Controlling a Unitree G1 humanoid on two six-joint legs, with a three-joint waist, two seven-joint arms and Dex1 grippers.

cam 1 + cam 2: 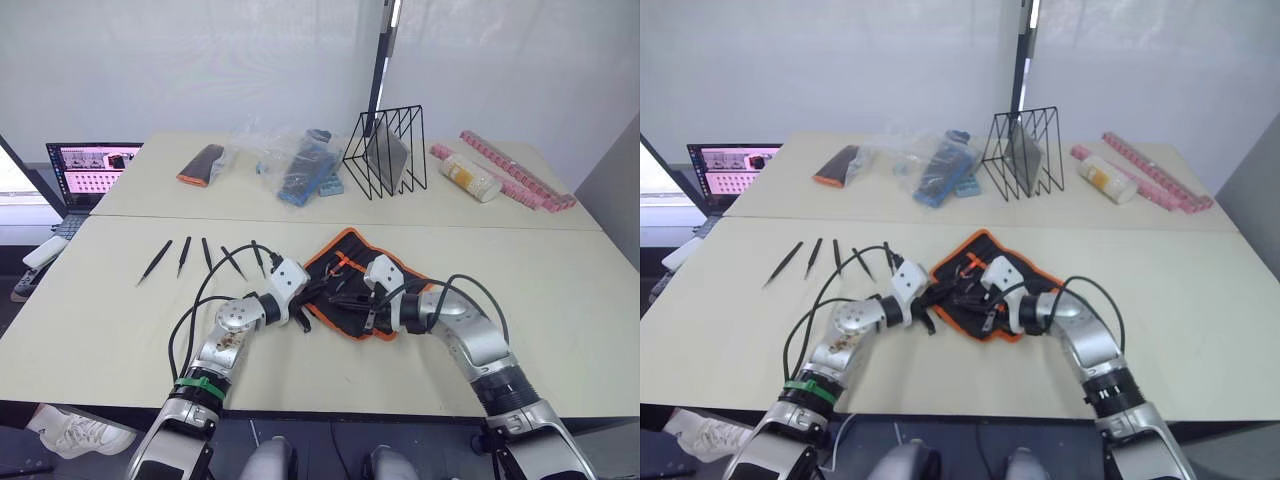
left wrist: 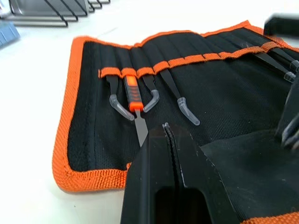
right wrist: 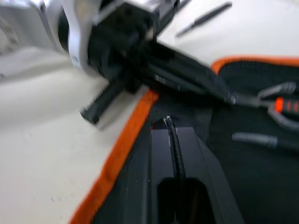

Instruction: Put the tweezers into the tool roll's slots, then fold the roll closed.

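Your left gripper and right gripper are both closed empty over the open tool roll; five tweezers lie near the surface's left edge.

Pale table carries open tool roll, five tweezers in row; far table holds wire rack, bottle.

tool roll open, tweezers beside
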